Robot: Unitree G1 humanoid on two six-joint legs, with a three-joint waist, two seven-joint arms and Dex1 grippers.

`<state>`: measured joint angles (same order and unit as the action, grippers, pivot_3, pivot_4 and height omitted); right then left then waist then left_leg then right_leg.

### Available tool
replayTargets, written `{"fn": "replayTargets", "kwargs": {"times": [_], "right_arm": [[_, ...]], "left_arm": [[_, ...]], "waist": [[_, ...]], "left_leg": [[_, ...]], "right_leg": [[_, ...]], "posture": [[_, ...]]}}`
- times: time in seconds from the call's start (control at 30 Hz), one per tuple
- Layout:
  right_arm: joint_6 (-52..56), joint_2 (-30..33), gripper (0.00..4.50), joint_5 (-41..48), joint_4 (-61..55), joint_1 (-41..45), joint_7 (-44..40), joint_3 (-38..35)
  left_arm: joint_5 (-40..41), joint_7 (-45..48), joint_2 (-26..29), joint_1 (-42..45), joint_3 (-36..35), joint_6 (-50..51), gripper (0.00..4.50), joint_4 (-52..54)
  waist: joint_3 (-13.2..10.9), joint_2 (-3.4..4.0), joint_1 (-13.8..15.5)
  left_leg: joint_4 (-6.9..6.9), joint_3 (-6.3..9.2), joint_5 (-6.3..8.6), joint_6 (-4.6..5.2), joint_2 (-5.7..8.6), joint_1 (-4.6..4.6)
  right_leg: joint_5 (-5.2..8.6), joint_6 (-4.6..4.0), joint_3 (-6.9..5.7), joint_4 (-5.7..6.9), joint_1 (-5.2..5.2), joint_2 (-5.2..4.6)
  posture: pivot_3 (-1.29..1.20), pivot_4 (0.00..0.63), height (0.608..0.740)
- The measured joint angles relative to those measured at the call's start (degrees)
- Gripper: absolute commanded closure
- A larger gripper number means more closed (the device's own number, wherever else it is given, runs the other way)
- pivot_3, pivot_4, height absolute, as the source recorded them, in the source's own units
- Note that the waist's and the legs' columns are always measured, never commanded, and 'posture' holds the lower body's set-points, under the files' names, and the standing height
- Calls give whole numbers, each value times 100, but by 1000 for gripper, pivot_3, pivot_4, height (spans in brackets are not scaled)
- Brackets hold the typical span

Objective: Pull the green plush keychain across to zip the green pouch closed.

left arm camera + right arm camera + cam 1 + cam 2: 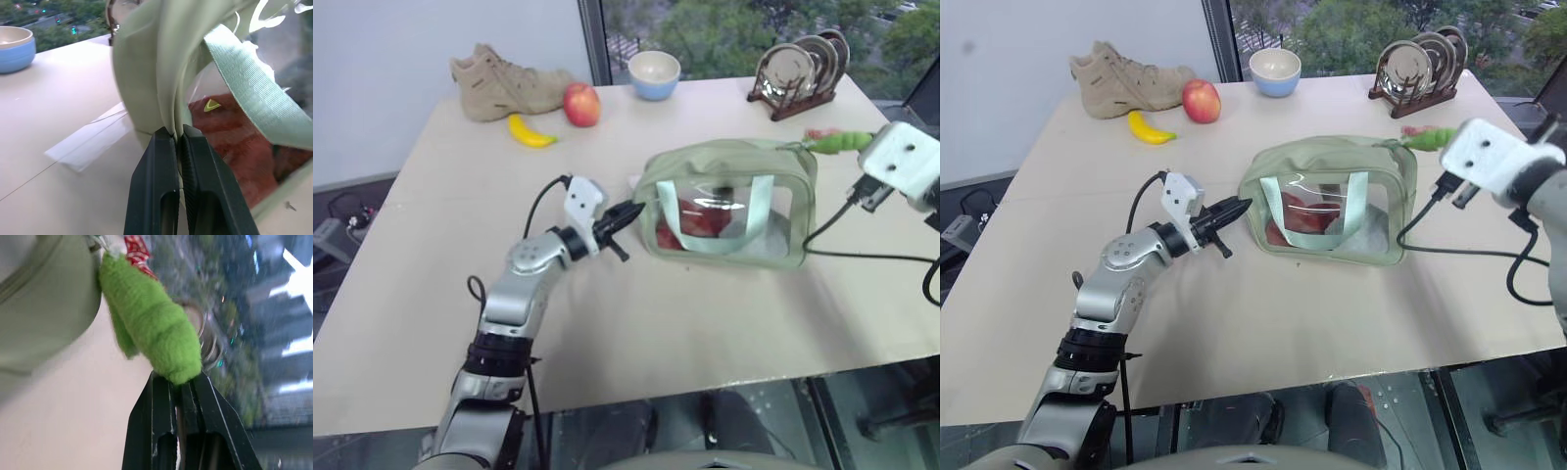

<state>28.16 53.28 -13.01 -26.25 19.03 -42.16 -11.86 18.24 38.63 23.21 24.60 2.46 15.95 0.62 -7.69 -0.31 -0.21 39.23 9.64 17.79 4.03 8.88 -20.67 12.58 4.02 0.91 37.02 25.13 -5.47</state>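
Note:
The green pouch (729,201) stands upright mid-table, its clear window showing red contents. My left gripper (631,212) is shut on the seam at the pouch's left end; in the left wrist view its black fingers (161,171) pinch the pale green edge (164,73). The green plush keychain (842,143) sticks out from the pouch's upper right corner. My right gripper (178,382) is shut on the plush keychain (156,328), its white wrist housing (901,162) just right of the pouch.
At the table's far left lie a tan shoe (504,83), a yellow banana (530,132) and a red apple (581,104). A blue-and-white bowl (654,74) and a plate rack (803,69) stand at the back. A black cable (862,257) trails right of the pouch.

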Motion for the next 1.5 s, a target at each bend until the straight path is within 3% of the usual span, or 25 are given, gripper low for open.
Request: {"fn": "replayTargets", "kwargs": {"times": [0.07,0.17,0.33,0.47,0.53,0.6,0.77,0.9,1.07,1.2,1.5], "right_arm": [[238,-221,4434,-182,-437,-1063,198,-270],[441,-489,4434,-286,-710,-1729,349,-246],[950,-986,4434,-357,-1118,-1813,655,-37],[1301,-1155,4434,-205,-1128,-1126,790,-29],[1781,-1369,4434,293,-1233,-224,733,-343],[1978,-1371,4434,544,-1406,83,664,-488],[2607,-848,4434,1155,-1639,716,380,-778],[2847,-516,4434,1333,-1751,212,240,-1112],[3108,-398,4434,1357,-2214,-1371,148,-1211],[2862,-395,4434,1194,-2224,-2221,395,-764],[2651,-484,4434,862,-1931,-2715,947,925]], "left_arm": [[1,-48,-35,10,-4,51,4500,0],[2,-64,-61,12,0,106,4500,55],[-70,-147,-67,-14,-2,66,4500,62],[-345,-165,-28,-1,5,-302,4500,12],[-617,-154,28,96,86,-656,4500,-110],[-729,-145,48,134,114,-785,4500,-140],[-1016,-167,90,220,234,-1093,4500,-324],[-1131,-291,87,281,243,-1132,4500,-443],[-1138,-471,60,349,236,-983,4500,-505],[-1135,-558,30,359,227,-847,4500,-521],[-1137,-698,11,382,229,-709,4500,-489]], "waist": [[13,-6,34],[18,2,3],[17,1,-28],[16,-1,-5],[12,-3,16],[12,-5,56],[11,-7,145],[12,-7,163],[13,-6,153],[14,-5,114],[16,-8,110]], "left_leg": [[-3,4,1,-2,-3,1],[-2,-21,2,-3,-3,16],[-17,-34,8,-14,-15,81],[-21,-42,6,-12,-16,79],[-32,-39,6,-11,-16,73],[-38,-25,7,-12,-17,71],[-65,-5,7,-10,-12,56],[-65,5,7,-9,-9,43],[-50,-1,7,-10,-11,45],[-40,-19,8,-12,-13,75],[-41,-26,7,-14,-17,89]], "right_leg": [[0,0,-2,0,0,4],[-1,1,6,8,-3,6],[-4,0,26,4,-60,22],[-5,-1,29,-3,-57,25],[-5,-1,28,-15,-50,24],[-5,-1,26,-23,-51,24],[-5,-1,5,-54,-43,13],[-5,-1,-6,-65,-41,9],[-5,-1,3,-42,-40,11],[-5,0,7,-21,-60,15],[-5,0,9,-24,-69,23]], "posture": [[0,150,740],[0,150,740],[0,150,740],[0,150,740],[0,150,740],[0,150,740],[0,150,740],[0,150,740],[0,150,740],[0,150,740],[0,150,740]]}}
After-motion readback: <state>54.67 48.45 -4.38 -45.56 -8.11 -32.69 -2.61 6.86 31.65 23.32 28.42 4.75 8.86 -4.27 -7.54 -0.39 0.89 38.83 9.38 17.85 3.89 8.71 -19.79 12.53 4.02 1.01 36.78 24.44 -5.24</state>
